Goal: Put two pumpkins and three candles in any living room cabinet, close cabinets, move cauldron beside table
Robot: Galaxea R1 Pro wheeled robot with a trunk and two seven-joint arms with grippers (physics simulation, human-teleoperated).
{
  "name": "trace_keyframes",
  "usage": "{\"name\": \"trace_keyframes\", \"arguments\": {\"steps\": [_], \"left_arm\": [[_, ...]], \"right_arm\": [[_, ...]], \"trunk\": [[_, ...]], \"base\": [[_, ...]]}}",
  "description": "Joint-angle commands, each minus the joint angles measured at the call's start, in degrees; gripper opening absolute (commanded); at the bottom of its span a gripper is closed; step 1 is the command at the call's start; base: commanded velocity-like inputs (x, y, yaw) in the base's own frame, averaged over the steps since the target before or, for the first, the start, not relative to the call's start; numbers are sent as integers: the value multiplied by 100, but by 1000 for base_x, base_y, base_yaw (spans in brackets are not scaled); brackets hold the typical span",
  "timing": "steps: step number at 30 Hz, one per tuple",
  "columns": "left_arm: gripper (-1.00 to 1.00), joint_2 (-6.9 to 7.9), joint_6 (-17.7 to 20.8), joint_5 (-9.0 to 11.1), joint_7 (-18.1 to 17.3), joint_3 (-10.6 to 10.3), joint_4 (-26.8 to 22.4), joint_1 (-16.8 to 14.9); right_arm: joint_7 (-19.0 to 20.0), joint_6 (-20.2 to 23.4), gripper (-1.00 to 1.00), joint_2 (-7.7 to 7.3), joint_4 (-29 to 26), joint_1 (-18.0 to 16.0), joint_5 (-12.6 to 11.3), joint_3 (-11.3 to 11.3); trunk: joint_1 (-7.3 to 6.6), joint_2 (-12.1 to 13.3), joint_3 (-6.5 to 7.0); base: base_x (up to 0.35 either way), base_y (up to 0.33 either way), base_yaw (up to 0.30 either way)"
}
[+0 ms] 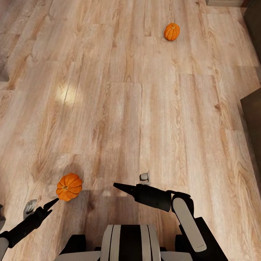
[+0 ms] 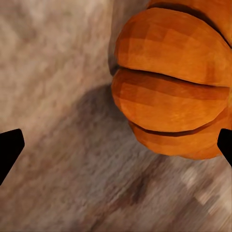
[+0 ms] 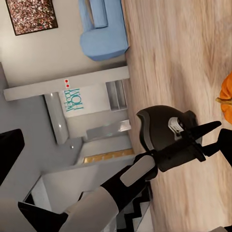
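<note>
**Near pumpkin at the left fingertips, second one far across the floor**

Pumpkin (image 1: 69, 186), the nearer of the two, sat on the wood floor (image 1: 119, 108) just ahead of my left gripper (image 1: 50, 204). In the left wrist view its ribbed orange side (image 2: 171, 82) lay toward one dark fingertip (image 2: 225, 145), the other fingertip well off to the opposite side, so I logged the left fingers as spread wide, with nothing held between them. My right gripper (image 1: 121, 187) pointed across toward the left arm, low over the floor; I could not tell its finger spacing from these views. The right wrist view caught the left gripper (image 3: 209, 133) with an orange edge of the pumpkin (image 3: 226, 99) beside it. The second pumpkin (image 1: 172, 31) rested far ahead on the floor, well apart from both arms.
</note>
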Motion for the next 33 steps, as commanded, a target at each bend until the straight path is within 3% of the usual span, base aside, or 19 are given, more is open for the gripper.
{"name": "trace_keyframes", "arguments": {"steps": [1, 14, 33], "left_arm": [[100, 1, 0, 0, -1, 0, -3, 0], [100, -3, 0, 0, 6, -11, -14, 0], [100, -3, 0, 0, 15, -15, -17, 0]], "right_arm": [[0, -2, 100, 1, 1, 0, 0, 1], [-14, -15, 100, 27, 2, 0, 0, 2], [-35, -22, 100, 46, 3, 0, 9, 6]], "trunk": [[0, 0, 0], [0, 0, 0], [0, 0, 0]], "base": [[0, -39, 0], [18, -97, 0], [62, -4, 0]]}}
